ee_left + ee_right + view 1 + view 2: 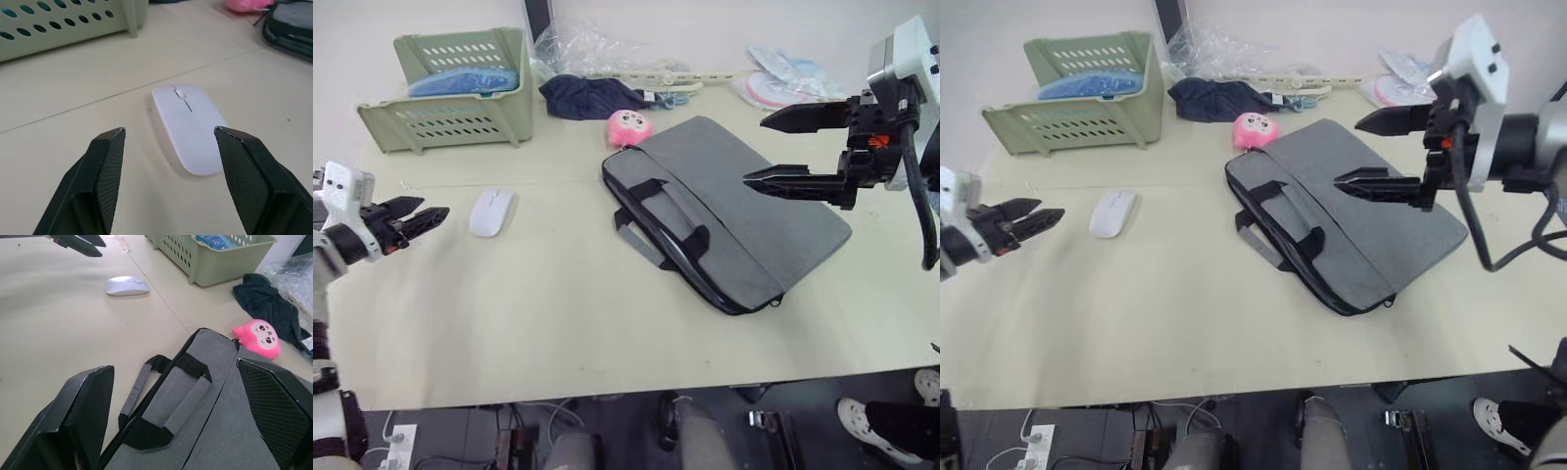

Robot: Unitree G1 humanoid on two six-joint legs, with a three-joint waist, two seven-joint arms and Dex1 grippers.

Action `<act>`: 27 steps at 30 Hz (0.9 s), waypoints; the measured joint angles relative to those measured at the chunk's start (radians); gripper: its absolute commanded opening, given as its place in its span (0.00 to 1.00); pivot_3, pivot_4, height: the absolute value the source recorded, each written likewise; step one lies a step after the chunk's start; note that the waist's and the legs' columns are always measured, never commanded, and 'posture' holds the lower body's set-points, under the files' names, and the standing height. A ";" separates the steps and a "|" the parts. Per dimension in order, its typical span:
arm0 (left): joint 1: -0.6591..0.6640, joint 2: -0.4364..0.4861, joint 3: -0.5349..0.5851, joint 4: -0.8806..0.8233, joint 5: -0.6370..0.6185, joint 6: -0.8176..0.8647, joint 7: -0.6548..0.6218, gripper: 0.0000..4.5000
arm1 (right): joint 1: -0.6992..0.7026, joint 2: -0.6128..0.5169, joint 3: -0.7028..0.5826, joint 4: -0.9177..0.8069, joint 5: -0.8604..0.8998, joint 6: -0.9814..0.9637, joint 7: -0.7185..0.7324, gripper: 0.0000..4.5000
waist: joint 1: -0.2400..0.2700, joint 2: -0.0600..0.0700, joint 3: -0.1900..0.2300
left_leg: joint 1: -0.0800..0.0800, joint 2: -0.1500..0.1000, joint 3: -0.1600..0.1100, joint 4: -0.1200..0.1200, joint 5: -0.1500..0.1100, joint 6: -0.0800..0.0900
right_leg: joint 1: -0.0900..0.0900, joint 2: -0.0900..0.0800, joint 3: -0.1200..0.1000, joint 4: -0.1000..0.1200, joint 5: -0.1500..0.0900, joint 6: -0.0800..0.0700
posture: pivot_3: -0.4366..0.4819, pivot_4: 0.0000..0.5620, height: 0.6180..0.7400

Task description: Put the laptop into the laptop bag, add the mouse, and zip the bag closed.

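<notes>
Your left gripper [423, 216]: jaws parted, near small white oval mouse [491, 211] | your right gripper [781, 149]: jaws spread, above flat grey fabric laptop bag [744, 220]

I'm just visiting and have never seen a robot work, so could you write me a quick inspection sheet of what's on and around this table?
Surface: beige table, flat and mostly bare in front.
Job's things: flat grey fabric laptop bag with black handles lies at an angle; small white oval mouse lies apart, to its left; laptop nothing seen.
Clutter: round pink plush toy at the bag's far corner; green slotted plastic basket holding something blue; dark blue cloth; clear plastic wrap.
Grippers: left gripper open, near the mouse; right gripper open, above the bag.
Cables: black cable along the right arm.
Surroundings: person's shoe on the floor.
</notes>
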 measured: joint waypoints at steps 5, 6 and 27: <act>-0.024 -0.157 -0.005 0.052 0.037 -0.090 0.104 0.69 | 0.006 0.024 0.000 -0.027 0.022 0.029 -0.031 1.00 | 0.002 -0.001 0.000 | 0.000 0.000 -0.001 0.001 0.000 0.001 | 0.000 -0.001 -0.001 0.002 0.000 0.000 | 0.48 0.27 1.00; -0.024 -0.181 -0.008 0.052 0.037 -0.090 0.114 0.69 | 0.006 0.026 0.000 -0.031 0.022 0.031 -0.034 1.00 | 0.002 -0.001 0.000 | 0.000 0.000 -0.001 0.001 0.000 0.001 | 0.000 -0.001 -0.001 0.002 0.000 0.000 | 0.48 0.27 1.00; -0.019 -0.308 -0.042 -0.020 0.078 -0.089 0.220 0.69 | 0.038 0.029 -0.007 -0.051 0.064 0.057 -0.110 1.00 | 0.003 -0.002 -0.001 | 0.000 0.000 -0.001 0.002 0.000 0.001 | 0.000 -0.002 -0.001 0.002 0.000 0.000 | 0.48 0.27 1.00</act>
